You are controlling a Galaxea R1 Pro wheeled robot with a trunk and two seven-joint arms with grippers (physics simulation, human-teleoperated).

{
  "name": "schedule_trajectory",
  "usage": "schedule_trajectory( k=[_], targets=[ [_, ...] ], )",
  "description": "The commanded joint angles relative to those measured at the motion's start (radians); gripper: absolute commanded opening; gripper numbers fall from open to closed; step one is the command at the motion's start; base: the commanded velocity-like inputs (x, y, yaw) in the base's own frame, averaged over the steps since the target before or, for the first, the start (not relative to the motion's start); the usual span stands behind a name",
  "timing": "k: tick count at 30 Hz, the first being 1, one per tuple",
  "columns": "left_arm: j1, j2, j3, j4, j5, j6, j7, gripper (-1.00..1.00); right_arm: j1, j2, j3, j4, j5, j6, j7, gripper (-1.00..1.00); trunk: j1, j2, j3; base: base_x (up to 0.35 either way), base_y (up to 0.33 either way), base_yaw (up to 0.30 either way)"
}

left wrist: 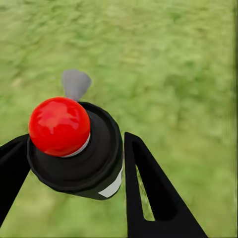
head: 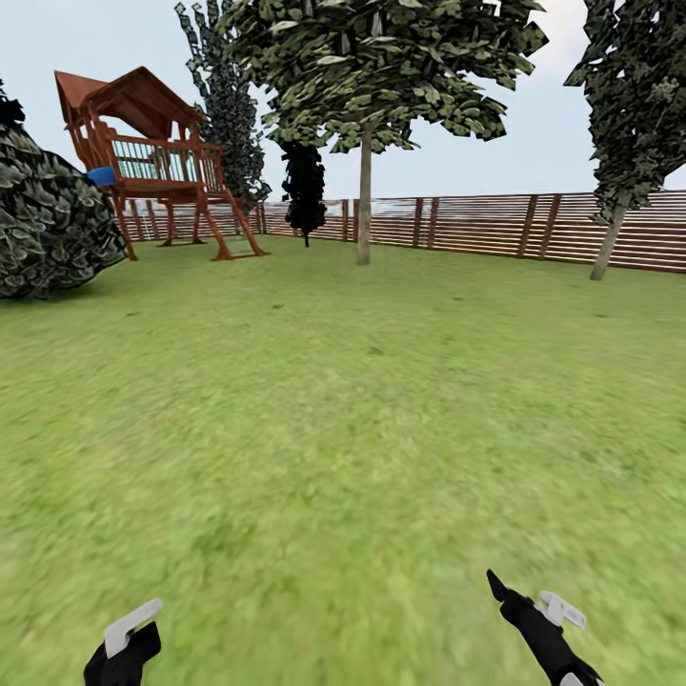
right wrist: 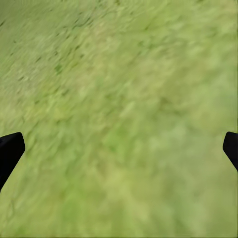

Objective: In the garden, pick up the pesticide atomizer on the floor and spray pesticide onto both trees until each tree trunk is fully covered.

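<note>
The pesticide atomizer (left wrist: 94, 158), a black body with a red round cap and a grey nozzle, sits between the two black fingers of my left gripper (left wrist: 74, 139), which is shut on it over the grass. In the head view that left gripper (head: 124, 648) is low at the near left and my right gripper (head: 529, 610) is low at the near right. The right gripper (right wrist: 120, 148) is open, with only lawn between its wide-set fingertips. Two trees stand far ahead by the fence: one pale straight trunk (head: 364, 195) in the middle and a leaning pale trunk (head: 607, 243) at the right.
A brown slatted fence (head: 476, 224) runs across the back. A red-brown wooden play tower (head: 157, 162) stands at the far left, with a dark leafy bush (head: 48, 224) nearer on the left edge. A small dark tree (head: 305, 191) stands by the fence. Open lawn (head: 343, 429) lies between me and the trees.
</note>
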Motion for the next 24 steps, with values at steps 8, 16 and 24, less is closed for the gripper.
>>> schedule_trajectory(
  k=[8, 16, 24],
  targets=[
    [0.0, 0.0, -0.001, 0.0, 0.0, 0.0, 0.0, -1.0, 0.0, 0.0, 0.0, 0.0, 0.0, 0.0, 0.0, 1.0, 0.0, 0.0, 0.0, 0.326, -0.08, 0.0],
    [0.0, 0.0, -0.001, 0.0, 0.0, 0.0, 0.0, -1.0, 0.0, 0.0, 0.0, 0.0, 0.0, 0.0, 0.0, 1.0, 0.0, 0.0, 0.0, 0.326, -0.08, 0.0],
    [0.0, 0.0, -0.001, 0.0, 0.0, 0.0, 0.0, -1.0, 0.0, 0.0, 0.0, 0.0, 0.0, 0.0, 0.0, 1.0, 0.0, 0.0, 0.0, 0.326, -0.08, 0.0]
  ],
)
